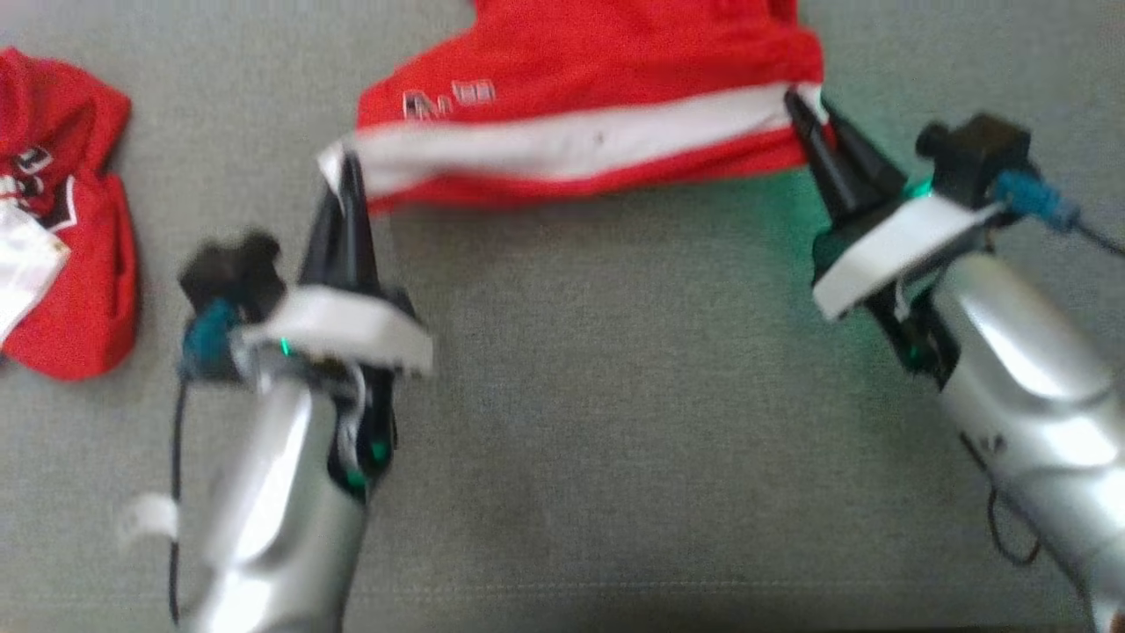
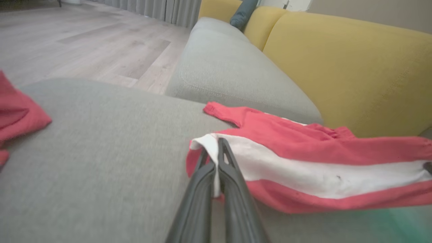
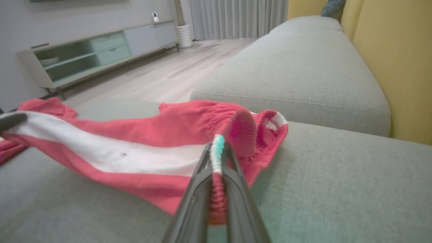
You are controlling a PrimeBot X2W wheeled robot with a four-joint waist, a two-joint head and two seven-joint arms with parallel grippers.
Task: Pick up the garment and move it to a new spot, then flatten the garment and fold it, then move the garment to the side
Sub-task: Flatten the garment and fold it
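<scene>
Garment [image 1: 580, 88]: red with a white stripe, stretched over the grey cushion [image 1: 615, 396] between my grippers. Left gripper [image 1: 345, 176]: clenched on its white-striped left corner. Right gripper [image 1: 809, 110]: clenched on the elastic right end. Second red cloth [image 1: 79, 264]: I see it bunched, well apart at far left.

Crumpled red cloth [image 1: 70, 237] on grey sofa cushion [image 1: 562, 440], yellow backrest [image 2: 337, 67], wood floor [image 2: 84, 40] beyond.
</scene>
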